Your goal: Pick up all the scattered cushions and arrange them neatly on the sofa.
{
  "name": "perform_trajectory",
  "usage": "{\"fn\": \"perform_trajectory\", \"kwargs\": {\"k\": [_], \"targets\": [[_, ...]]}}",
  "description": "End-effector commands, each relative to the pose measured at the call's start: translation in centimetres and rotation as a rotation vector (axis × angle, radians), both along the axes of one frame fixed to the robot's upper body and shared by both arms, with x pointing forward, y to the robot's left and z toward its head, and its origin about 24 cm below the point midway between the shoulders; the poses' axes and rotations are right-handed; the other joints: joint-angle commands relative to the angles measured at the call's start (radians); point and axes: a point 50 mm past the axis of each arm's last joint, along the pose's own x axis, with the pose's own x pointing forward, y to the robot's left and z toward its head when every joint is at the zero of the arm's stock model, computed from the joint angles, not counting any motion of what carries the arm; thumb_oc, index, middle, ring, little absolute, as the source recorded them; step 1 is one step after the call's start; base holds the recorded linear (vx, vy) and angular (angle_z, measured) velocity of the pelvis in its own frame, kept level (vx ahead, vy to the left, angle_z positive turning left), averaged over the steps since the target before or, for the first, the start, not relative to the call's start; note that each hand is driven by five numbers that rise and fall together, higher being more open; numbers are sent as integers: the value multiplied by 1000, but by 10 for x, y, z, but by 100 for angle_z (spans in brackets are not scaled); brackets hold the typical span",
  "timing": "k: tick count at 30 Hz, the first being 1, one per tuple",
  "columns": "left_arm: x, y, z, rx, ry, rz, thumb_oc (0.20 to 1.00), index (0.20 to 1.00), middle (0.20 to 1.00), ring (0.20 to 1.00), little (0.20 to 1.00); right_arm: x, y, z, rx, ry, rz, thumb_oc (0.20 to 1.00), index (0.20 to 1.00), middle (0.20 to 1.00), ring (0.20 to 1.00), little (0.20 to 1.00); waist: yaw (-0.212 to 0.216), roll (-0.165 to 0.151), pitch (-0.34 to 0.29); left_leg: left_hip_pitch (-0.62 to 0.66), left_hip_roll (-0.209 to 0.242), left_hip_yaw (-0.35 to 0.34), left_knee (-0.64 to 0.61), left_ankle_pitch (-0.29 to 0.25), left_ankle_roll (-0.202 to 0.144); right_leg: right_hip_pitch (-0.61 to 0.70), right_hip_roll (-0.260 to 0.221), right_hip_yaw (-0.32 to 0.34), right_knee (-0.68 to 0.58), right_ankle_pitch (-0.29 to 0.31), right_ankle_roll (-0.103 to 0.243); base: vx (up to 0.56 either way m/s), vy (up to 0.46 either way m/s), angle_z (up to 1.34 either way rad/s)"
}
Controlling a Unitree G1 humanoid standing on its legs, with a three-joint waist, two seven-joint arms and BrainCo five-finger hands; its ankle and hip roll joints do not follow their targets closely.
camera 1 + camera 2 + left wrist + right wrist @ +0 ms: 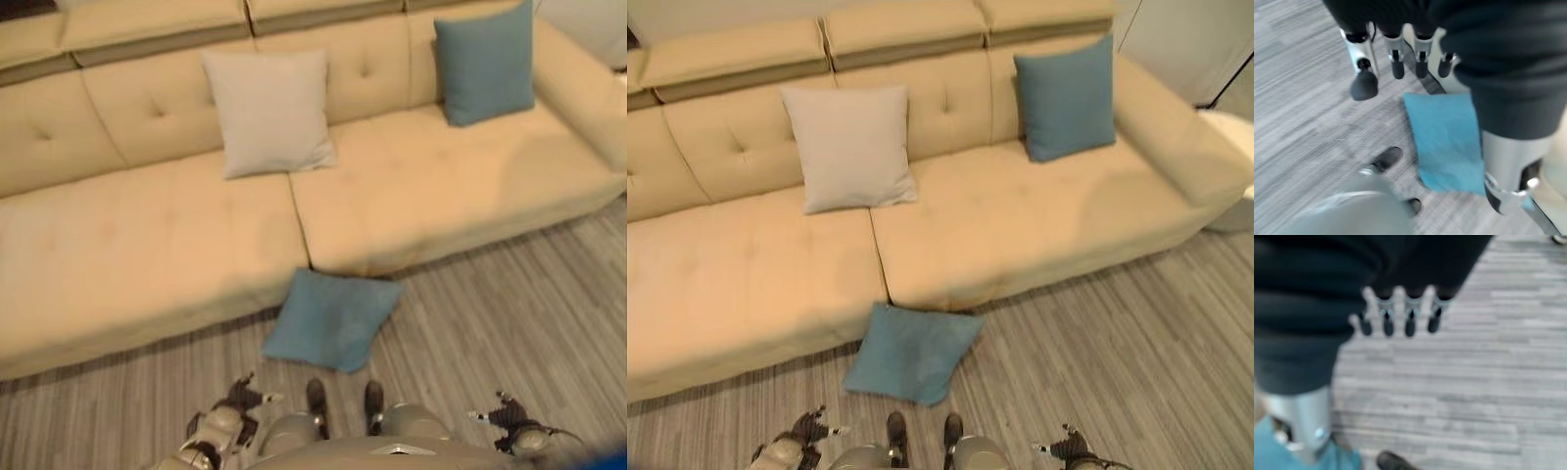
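Left hand (247, 398) low over the floor (509, 313), fingers relaxed and empty. White cushion (270, 112) against the sofa (137, 245) back, blue floor cushion (331, 317) touching the sofa front, second blue cushion (485, 63) near the sofa's right arm. Right hand (502, 411) low as well, fingers spread, empty.

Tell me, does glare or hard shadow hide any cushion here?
Left eye view: soft light, no glare on the sofa; grey cushion and blue cushion plainly lit; floor cushion beside a thin shadow under the sofa's front. Left wrist view: the left hand covers part of it.
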Motion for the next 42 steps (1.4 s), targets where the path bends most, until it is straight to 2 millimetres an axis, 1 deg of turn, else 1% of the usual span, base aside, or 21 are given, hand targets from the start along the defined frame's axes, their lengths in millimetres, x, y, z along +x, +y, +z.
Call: {"fn": "perform_trajectory", "kwargs": {"k": [1, 3, 4, 5, 6, 10, 12, 14, 16, 17, 19, 22, 23, 24, 26, 32, 33, 35, 36, 38, 42], "targets": [[56, -4, 43, -23, -305, 56, 1000, 1000, 1000, 1000, 1000, 42, -13, 29, -102, -197, -8, 1000, 1000, 1000, 1000, 1000, -21, -25, 19, -152, 49, 60, 187, -159, 8, -155, -86, 90, 66, -25, 100, -147, 31, -91], [78, -3, 63, -11, -415, 106, 1000, 1000, 1000, 1000, 1000, 67, -12, 46, -151, -297, -6, 1000, 1000, 1000, 1000, 1000, -30, -17, 49, -235, 58, 86, 244, -177, 23, -261, -90, 113, 126, -27, 100, -74, 76, -64], [91, 1, 76, -11, -483, 160, 1000, 1000, 1000, 1000, 1000, 84, -13, 60, -192, -378, -18, 1000, 1000, 1000, 1000, 1000, -32, -6, 56, -289, 59, 89, 287, -220, 23, -322, -92, 131, 163, -58, 109, -23, 115, -36], [99, 3, 85, -15, -523, 189, 1000, 1000, 1000, 1000, 1000, 95, -11, 68, -207, -427, -28, 1000, 1000, 1000, 1000, 1000, -34, -3, 66, -321, 62, 96, 312, -230, 29, -371, -94, 140, 193, -55, 112, 8, 92, -54], [99, 3, 85, -15, -523, 189, 1000, 1000, 1000, 1000, 1000, 95, -11, 68, -207, -428, -28, 1000, 1000, 1000, 1000, 1000, -33, -3, 64, -326, 62, 96, 314, -231, 29, -375, -93, 141, 196, -56, 112, -38, 35, -62], [122, 11, 113, 32, -633, 246, 1000, 1000, 1000, 1000, 1000, 122, -8, 97, -264, -616, -80, 1000, 1000, 1000, 1000, 1000, -42, 9, 71, -455, 75, 109, 394, -252, 41, -507, -94, 169, 246, -54, 111, -28, 29, -25], [141, 12, 136, 75, -708, 267, 1000, 1000, 1000, 1000, 1000, 140, -4, 119, -296, -744, -120, 1000, 1000, 1000, 1000, 1000, -47, 18, 78, -548, 79, 105, 444, -269, 51, -605, -96, 183, 296, -60, 108, -33, 18, -4], [146, 14, 143, 88, -728, 280, 1000, 1000, 1000, 1000, 1000, 146, -2, 126, -301, -781, -131, 1000, 1000, 1000, 1000, 1000, -50, 21, 76, -582, 81, 105, 462, -276, 54, -643, -95, 187, 318, -63, 107, -10, 23, -2], [160, 20, 168, 138, -802, 303, 1000, 1000, 1000, 1000, 1000, 157, 0, 141, -298, -860, -173, 1000, 1000, 1000, 1000, 1000, -48, 25, 80, -674, 83, 98, 515, -293, 63, -734, -91, 200, 367, -70, 106, -2, 28, -1], [161, 20, 168, 139, -803, 303, 1000, 1000, 1000, 1000, 1000, 158, 0, 141, -297, -861, -174, 1000, 1000, 1000, 1000, 1000, -48, 25, 77, -680, 83, 98, 518, -294, 64, -739, -91, 200, 369, -71, 106, 10, 5, -9], [170, 24, 186, 158, -853, 326, 1000, 1000, 1000, 1000, 1000, 166, 5, 153, -283, -925, -177, 1000, 1000, 1000, 1000, 1000, -49, 23, 78, -735, 85, 93, 551, -303, 67, -786, -90, 204, 387, -72, 105, 7, -10, -6], [180, 31, 207, 208, -892, 337, 1000, 1000, 1000, 1000, 1000, 173, 8, 161, -282, -961, -179, 1000, 1000, 1000, 1000, 1000, -53, 21, 76, -811, 86, 82, 577, -311, 71, -858, -88, 208, 410, -72, 108, 13, 24, 2], [180, 31, 207, 208, -892, 337, 1000, 1000, 1000, 1000, 1000, 173, 8, 161, -282, -961, -179, 1000, 1000, 1000, 1000, 1000, -53, 21, 76, -812, 86, 82, 578, -312, 71, -859, -88, 208, 411, -72, 108, 30, 53, 1], [186, 36, 223, 208, -931, 380, 1000, 1000, 1000, 1000, 1000, 178, 13, 167, -263, -994, -170, 1000, 1000, 1000, 1000, 1000, -56, 13, 74, -846, 82, 81, 586, -319, 75, -882, -88, 214, 394, -63, 113, 35, 59, -1], [190, 42, 238, 208, -970, 412, 1000, 1000, 1000, 1000, 1000, 180, 15, 171, -258, -1016, -165, 1000, 1000, 1000, 1000, 1000, -58, 6, 72, -870, 79, 76, 583, -325, 80, -902, -88, 214, 383, -56, 121, 16, 79, -4], [201, 54, 286, 214, -1079, 455, 1000, 1000, 1000, 1000, 1000, 177, 18, 169, -233, -1025, -158, 1000, 1000, 1000, 1000, 1000, -68, -15, 72, -926, 64, 66, 612, -350, 96, -940, -94, 221, 374, -34, 143, 18, 87, -6], [201, 54, 286, 214, -1079, 455, 1000, 1000, 1000, 1000, 1000, 177, 18, 169, -232, -1026, -158, 1000, 1000, 1000, 1000, 1000, -68, -15, 72, -927, 64, 65, 612, -350, 96, -941, -94, 221, 374, -33, 143, 7, 55, -6], [203, 55, 299, 182, -1121, 509, 1000, 1000, 1000, 1000, 1000, 176, 23, 165, -216, -1020, -149, 1000, 1000, 1000, 1000, 1000, -75, -25, 76, -955, 59, 58, 628, -354, 96, -959, -96, 219, 364, -17, 151, 18, 25, -6], [203, 55, 300, 182, -1121, 509, 1000, 1000, 1000, 1000, 1000, 176, 24, 165, -216, -1020, -149, 1000, 1000, 1000, 1000, 1000, -75, -25, 75, -957, 59, 57, 629, -354, 96, -960, -96, 218, 364, -17, 151, 0, 0, 0], [203, 55, 308, 118, -1171, 596, 1000, 1000, 1000, 1000, 1000, 175, 28, 163, -210, -1023, -146, 1000, 1000, 1000, 1000, 1000, -76, -30, 73, -966, 51, 53, 619, -356, 94, -962, -102, 211, 336, -4, 159, 0, 0, 0], [200, 53, 310, 54, -1217, 668, 1000, 1000, 1000, 1000, 1000, 174, 34, 160, -200, -1029, -141, 1000, 1000, 1000, 1000, 1000, -79, -31, 72, -980, 41, 45, 610, -351, 92, -970, -109, 201, 315, 11, 169, 7, -4, 2]]}}
